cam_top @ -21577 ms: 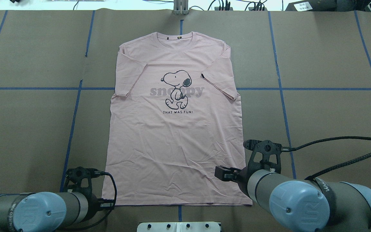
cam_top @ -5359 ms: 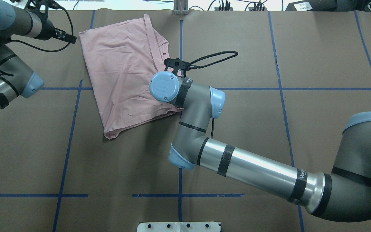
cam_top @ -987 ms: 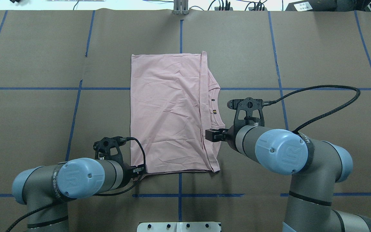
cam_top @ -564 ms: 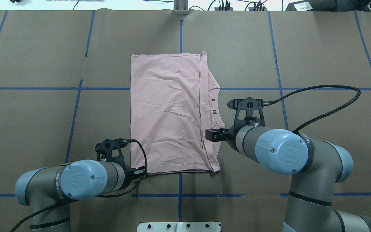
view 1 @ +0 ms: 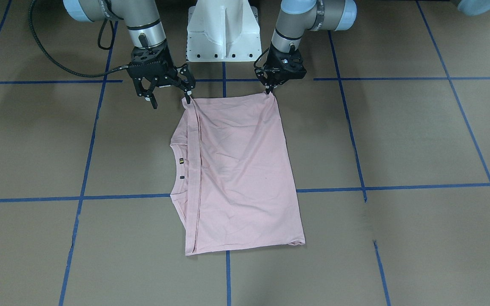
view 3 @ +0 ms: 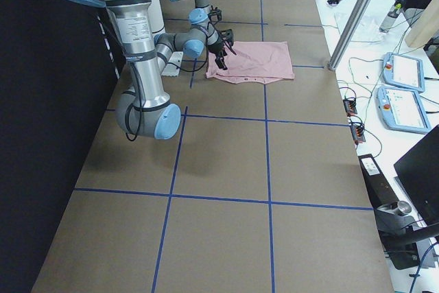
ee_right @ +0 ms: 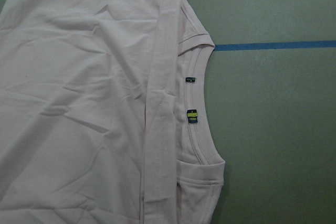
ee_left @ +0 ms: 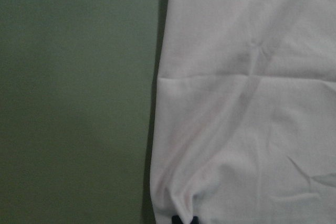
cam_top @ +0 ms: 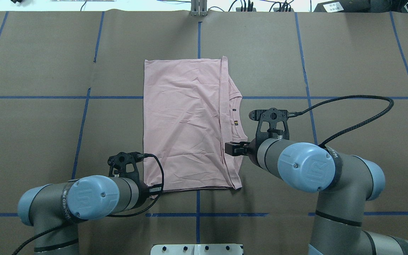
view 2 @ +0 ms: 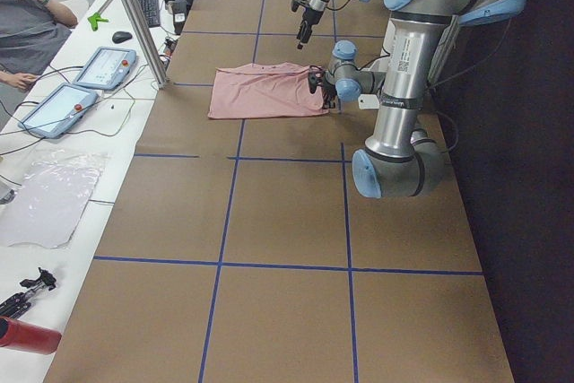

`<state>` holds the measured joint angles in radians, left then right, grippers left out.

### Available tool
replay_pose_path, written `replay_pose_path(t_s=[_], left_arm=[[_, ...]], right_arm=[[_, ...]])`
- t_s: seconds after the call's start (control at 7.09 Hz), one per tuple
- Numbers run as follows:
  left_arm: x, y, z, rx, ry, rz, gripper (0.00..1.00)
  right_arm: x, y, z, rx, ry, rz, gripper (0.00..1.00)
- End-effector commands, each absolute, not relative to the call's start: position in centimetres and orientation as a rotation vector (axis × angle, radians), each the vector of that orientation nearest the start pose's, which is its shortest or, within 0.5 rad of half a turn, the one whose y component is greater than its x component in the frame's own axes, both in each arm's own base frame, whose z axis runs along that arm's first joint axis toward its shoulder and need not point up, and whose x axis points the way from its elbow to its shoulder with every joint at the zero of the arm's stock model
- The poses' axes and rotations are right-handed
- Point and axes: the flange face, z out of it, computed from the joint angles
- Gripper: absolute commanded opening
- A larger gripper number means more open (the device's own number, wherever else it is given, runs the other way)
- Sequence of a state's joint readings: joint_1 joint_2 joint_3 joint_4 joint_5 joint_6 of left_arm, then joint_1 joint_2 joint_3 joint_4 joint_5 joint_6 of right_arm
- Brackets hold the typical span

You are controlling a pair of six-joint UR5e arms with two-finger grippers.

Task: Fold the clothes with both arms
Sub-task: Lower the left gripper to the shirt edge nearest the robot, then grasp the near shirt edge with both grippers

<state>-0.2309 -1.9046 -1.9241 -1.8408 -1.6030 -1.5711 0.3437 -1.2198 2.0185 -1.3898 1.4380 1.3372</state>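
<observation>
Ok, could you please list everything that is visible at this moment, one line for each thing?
pale pink folded cotton T-shirt: one, pink, table centre, collar toward the robot's right
small neck tags: two, dark with yellow-green, inside the collar
brown paper table cover: one, brown, with a blue tape grid
white central pedestal: one, white, between the arm bases
grey handheld screens: two, grey, on the white side bench
person in a grey shirt: one, beside that bench
red cylinder: one, red, at the bench end
left arm: one, silver-grey, light blue caps
right arm: one, same colours
left gripper: one, black, shut on a near T-shirt corner
right gripper: one, black, open at the other near corner
</observation>
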Motion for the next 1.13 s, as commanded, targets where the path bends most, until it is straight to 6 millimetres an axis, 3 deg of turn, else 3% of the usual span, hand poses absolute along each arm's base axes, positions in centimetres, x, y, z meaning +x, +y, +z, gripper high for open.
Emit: replay_pose_path(t_s=[0.0, 0.28, 0.56, 0.99], left_arm=[[53.5, -26.0, 28.9, 0.086, 0.960, -0.189, 0.00], [53.5, -26.0, 28.7, 0.086, 0.963, -0.191, 0.00], [53.5, -25.9, 28.7, 0.085, 0.965, -0.189, 0.00], [53.4, -25.9, 28.6, 0.085, 0.966, -0.189, 0.00]], right_arm=[[-51.1, -33.3, 24.6, 0.311, -0.864, 0.286, 0.87], [-53.8, -32.4, 23.4, 0.198, -0.823, 0.391, 0.81], [-55.7, -31.8, 25.2, 0.113, -0.790, 0.423, 0.75], [-56.8, -30.2, 25.5, 0.078, -0.785, 0.409, 0.68]])
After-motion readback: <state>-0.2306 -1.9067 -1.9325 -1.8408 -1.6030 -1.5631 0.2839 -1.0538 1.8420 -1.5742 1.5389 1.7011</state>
